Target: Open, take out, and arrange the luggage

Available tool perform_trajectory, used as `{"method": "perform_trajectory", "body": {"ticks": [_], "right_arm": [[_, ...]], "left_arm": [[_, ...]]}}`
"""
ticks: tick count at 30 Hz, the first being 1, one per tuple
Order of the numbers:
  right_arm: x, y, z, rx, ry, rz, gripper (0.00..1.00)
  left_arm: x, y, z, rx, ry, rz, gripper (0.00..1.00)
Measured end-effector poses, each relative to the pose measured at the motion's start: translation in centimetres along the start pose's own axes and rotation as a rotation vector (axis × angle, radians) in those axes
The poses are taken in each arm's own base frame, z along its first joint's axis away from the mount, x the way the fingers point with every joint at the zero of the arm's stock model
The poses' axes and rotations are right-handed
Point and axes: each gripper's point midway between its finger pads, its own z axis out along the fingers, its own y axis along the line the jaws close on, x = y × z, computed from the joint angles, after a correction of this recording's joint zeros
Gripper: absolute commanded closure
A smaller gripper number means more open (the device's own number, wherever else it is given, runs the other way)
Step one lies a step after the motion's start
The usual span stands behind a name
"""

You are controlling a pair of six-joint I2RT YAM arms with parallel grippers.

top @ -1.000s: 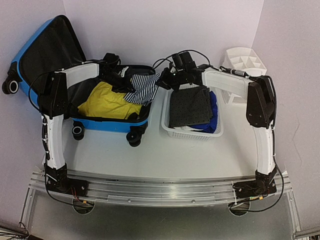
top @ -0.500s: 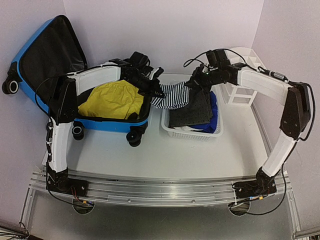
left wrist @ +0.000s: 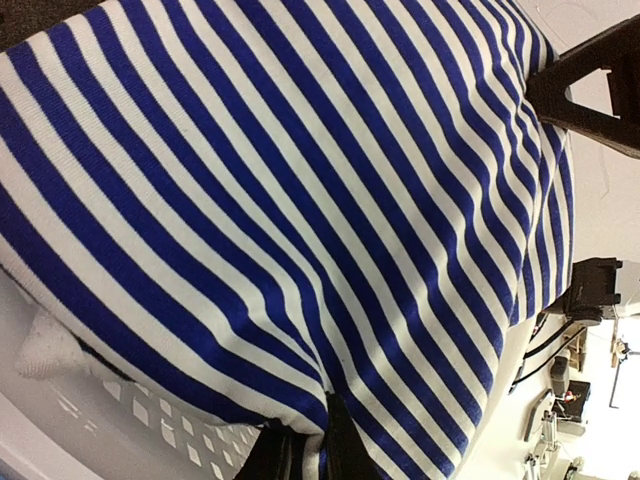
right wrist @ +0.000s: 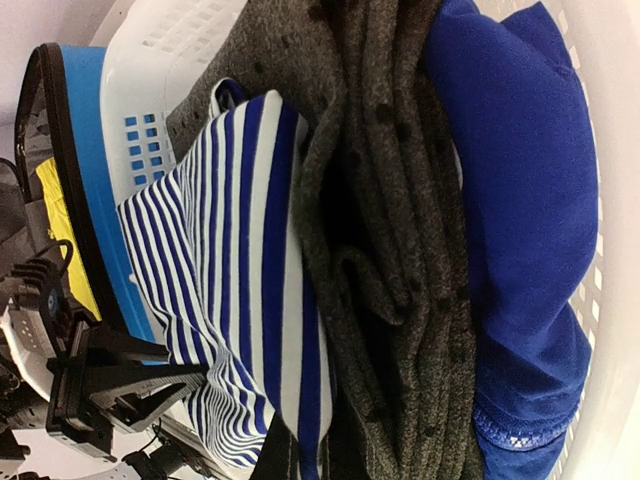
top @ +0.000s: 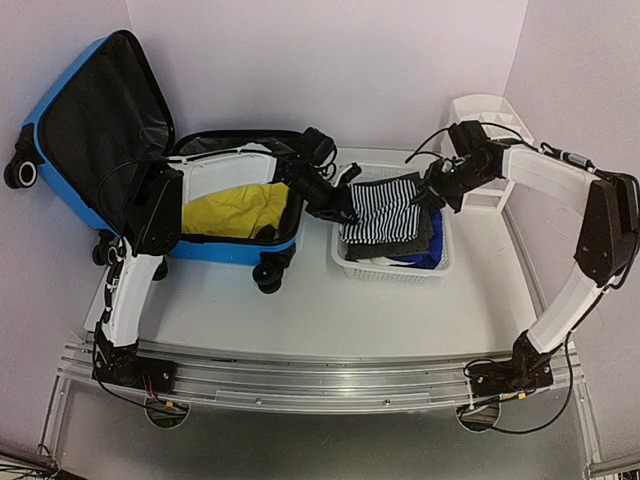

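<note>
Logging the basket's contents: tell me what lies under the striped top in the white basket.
Under the striped top lies a dark grey speckled cloth, with a bright blue garment beside and partly below it in the white basket. Anything deeper is covered.

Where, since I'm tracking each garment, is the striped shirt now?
In the top view, the striped shirt hangs stretched between the left gripper and right gripper over the white basket, right of the luggage, above the grey cloth.

The suitcase [top: 215, 248] shell is smooth, glossy hard plastic, its lining [top: 100, 110] matt black cloth. The basket [top: 385, 272] is white plastic, the striped top [left wrist: 300, 180] a fine ribbed knit, and the grey cloth [right wrist: 400, 200] kinda fuzzy.
</note>
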Motion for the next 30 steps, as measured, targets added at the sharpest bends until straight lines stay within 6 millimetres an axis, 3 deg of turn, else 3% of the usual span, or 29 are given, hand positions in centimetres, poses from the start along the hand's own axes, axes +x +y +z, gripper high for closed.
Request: {"method": "perform_trajectory", "body": {"ticks": [3,6,14,17,21,25,30], "right_arm": [[0.4,-0.2,-0.3,0.012,0.018,-0.007,0.99],[0.7,-0.2,-0.8,0.026,0.036,-0.01,0.83],[0.5,1.8,-3.3,0.013,0.025,-0.052,0.63],[1.7,2.6,-4.6,0.007,0.011,-0.06,0.62],[5.0,3.5,-5.8,-0.003,0.018,-0.089,0.61],[7.8,2.7,-4.7,0.034,0.071,-0.081,0.64],[8.8,0.1,-2.9,0.118,0.117,-0.03,0.65]], "left_arm": [[-0.2,0.4,0.0,-0.021,-0.01,0.004,0.9],[-0.7,0.7,0.0,-0.048,-0.033,0.023,0.9],[-1.5,1.2,0.1,-0.076,-0.07,0.053,0.9],[-1.7,1.2,0.3,-0.073,-0.076,0.056,0.9],[-1.9,1.2,0.5,-0.068,-0.085,0.063,0.9],[-2.0,1.1,0.6,-0.066,-0.089,0.065,0.9],[-2.0,1.1,0.6,-0.066,-0.089,0.065,0.9]]}}
